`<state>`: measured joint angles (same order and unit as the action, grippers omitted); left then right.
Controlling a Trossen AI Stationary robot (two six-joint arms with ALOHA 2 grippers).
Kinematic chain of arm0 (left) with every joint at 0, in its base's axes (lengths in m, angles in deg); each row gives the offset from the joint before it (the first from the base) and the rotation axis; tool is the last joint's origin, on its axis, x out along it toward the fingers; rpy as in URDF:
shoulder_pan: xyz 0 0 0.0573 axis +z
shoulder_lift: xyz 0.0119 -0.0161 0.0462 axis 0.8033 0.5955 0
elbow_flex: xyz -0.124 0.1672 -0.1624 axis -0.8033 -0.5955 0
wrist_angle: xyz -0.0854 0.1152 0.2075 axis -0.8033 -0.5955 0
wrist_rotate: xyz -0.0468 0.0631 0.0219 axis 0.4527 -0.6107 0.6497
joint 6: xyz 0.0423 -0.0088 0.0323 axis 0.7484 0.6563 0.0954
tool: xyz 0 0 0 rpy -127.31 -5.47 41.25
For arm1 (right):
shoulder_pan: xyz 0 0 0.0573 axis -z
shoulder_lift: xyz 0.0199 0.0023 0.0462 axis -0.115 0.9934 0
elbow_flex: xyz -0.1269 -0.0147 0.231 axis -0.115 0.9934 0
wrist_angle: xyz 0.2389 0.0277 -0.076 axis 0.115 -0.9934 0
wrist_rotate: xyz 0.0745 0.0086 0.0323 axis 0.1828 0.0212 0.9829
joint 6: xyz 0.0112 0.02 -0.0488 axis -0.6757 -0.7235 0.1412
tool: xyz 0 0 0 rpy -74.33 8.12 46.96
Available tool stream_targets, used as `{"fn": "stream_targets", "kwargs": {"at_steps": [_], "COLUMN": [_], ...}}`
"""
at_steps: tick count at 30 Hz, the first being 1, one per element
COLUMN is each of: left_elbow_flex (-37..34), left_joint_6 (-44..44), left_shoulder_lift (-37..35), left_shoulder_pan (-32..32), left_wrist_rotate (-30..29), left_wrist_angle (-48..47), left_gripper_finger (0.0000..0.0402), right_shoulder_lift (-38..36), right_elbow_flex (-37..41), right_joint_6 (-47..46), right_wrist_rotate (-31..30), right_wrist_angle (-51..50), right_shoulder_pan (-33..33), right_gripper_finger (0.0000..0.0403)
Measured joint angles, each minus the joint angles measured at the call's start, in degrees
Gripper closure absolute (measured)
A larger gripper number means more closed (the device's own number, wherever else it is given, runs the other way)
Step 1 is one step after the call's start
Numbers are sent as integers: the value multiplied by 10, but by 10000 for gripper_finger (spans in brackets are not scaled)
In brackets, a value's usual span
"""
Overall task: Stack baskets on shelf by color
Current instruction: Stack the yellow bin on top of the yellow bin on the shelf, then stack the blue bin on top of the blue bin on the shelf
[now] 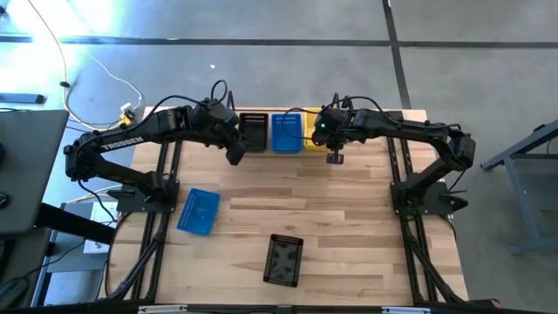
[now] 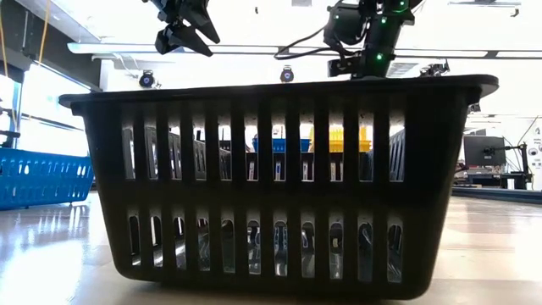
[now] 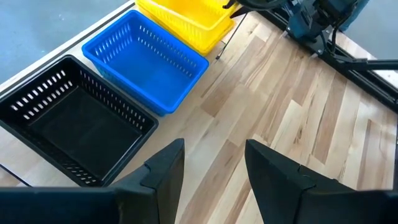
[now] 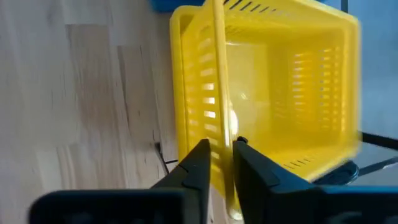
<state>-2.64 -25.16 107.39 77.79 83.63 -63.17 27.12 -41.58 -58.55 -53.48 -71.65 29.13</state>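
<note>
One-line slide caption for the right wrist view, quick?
Right gripper straddling the near wall of the yellow basket, fingers just parting, beside the wooden tabletop.

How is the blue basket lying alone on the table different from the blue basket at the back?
The lone blue perforated plastic basket lies skewed out on the wooden table, touching nothing. The back blue plastic basket sits square in a row, between a black basket and a yellow basket. Both are blue and rectangular.
</note>
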Motion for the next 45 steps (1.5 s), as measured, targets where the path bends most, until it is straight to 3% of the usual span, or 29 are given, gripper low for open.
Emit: {"fn": "stream_targets", "kwargs": {"at_steps": [8,19,38,45], "left_elbow_flex": [0,-4,-164,-208], "left_joint_6": [33,-4,-365,-465], "left_shoulder_lift": [0,-1,-114,-120], "left_shoulder_pan": [0,-16,-186,-262], "left_wrist_rotate": [0,0,-20,-41], "left_wrist_angle": [-46,-208,-236,-300], "left_gripper_finger": [241,241,241,241], "right_shoulder_lift": [-5,-5,-5,-5], "right_elbow_flex": [-5,-89,-105,-105], "right_joint_6": [-54,-124,-235,-286], "right_wrist_rotate": [2,9,21,22], "right_wrist_angle": [-8,-41,-25,10], "right_shoulder_pan": [-5,-36,-75,-100], "right_gripper_finger": [297,292,292,292]}}
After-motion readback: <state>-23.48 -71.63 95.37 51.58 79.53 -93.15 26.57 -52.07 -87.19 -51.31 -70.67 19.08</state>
